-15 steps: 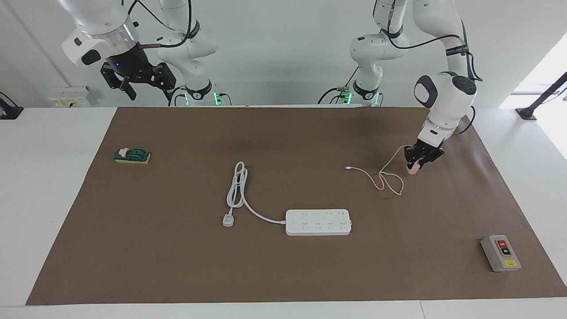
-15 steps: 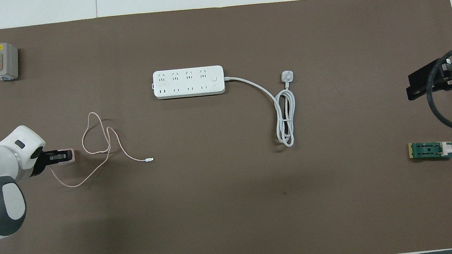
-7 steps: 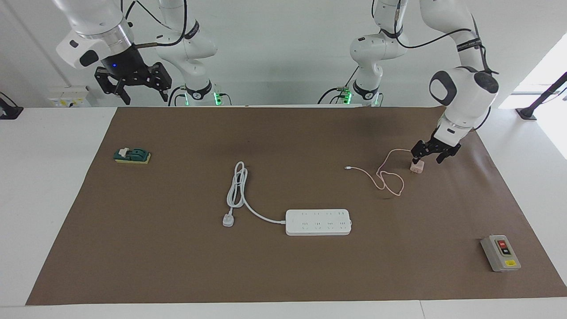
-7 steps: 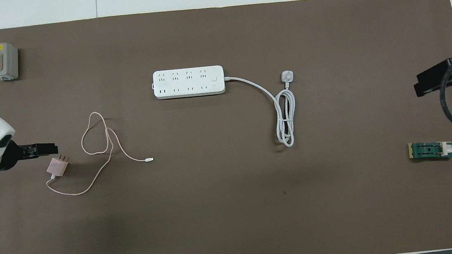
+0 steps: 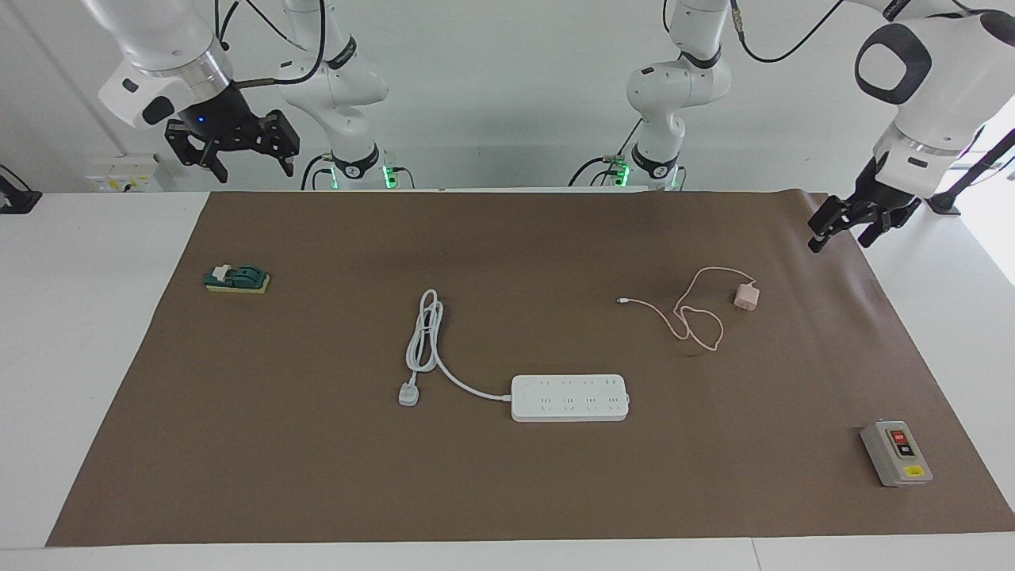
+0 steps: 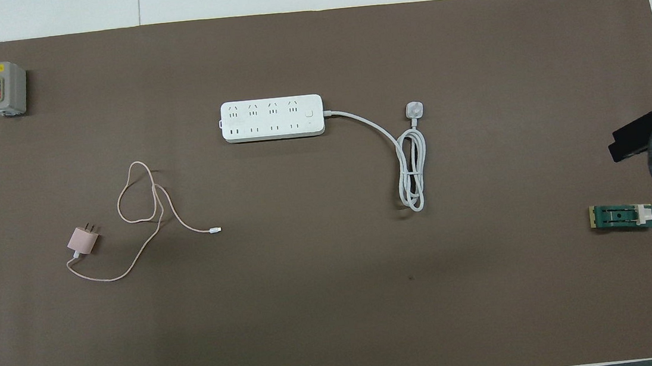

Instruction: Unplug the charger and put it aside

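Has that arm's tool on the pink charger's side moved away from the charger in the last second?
Yes. The left tool has let go and lifted off the charger; it now hangs open over the brown mat's edge at its own end of the table.

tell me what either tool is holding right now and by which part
Nothing is held. The left tool is open and up in the air; the charger lies free on the mat. The right tool is empty too.

Pink charger [image 5: 745, 296], brown mat [image 5: 507, 492]

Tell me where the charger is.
The charger lies free on the brown mat, toward the left arm's end, nearer the robots than the power strip.
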Controlling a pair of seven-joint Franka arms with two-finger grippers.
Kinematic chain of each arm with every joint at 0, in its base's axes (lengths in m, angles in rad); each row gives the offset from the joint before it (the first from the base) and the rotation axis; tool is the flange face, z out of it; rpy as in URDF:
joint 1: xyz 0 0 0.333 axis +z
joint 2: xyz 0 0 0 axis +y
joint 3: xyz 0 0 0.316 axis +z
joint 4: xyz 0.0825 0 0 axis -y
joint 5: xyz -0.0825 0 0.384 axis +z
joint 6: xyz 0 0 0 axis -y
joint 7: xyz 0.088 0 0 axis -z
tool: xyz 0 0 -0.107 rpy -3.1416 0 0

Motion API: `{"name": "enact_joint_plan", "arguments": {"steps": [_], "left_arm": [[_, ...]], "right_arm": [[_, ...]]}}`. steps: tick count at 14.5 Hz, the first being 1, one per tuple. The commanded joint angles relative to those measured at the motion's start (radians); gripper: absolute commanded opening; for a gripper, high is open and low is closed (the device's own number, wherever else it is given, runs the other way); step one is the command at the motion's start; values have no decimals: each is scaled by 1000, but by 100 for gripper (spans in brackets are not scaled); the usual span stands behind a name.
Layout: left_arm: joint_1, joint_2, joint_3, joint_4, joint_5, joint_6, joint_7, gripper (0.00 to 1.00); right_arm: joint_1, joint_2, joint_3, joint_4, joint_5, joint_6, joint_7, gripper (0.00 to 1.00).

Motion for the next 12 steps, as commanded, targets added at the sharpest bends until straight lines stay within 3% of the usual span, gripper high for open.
{"name": "enact_joint_plan", "arguments": {"steps": [1, 5, 12], "left_arm": [[-9, 29, -8, 102, 29, -69, -88, 100], [-9, 14, -12, 123, 17, -212, -222, 100], [-57, 40, -22, 134, 22, -216, -132, 100]], "right_arm": [[-11, -59, 20, -77, -37, 23, -40, 100], [-17, -43, 24, -70, -43, 83, -43, 100], [-22, -46, 27, -74, -46, 76, -45, 100]]}}
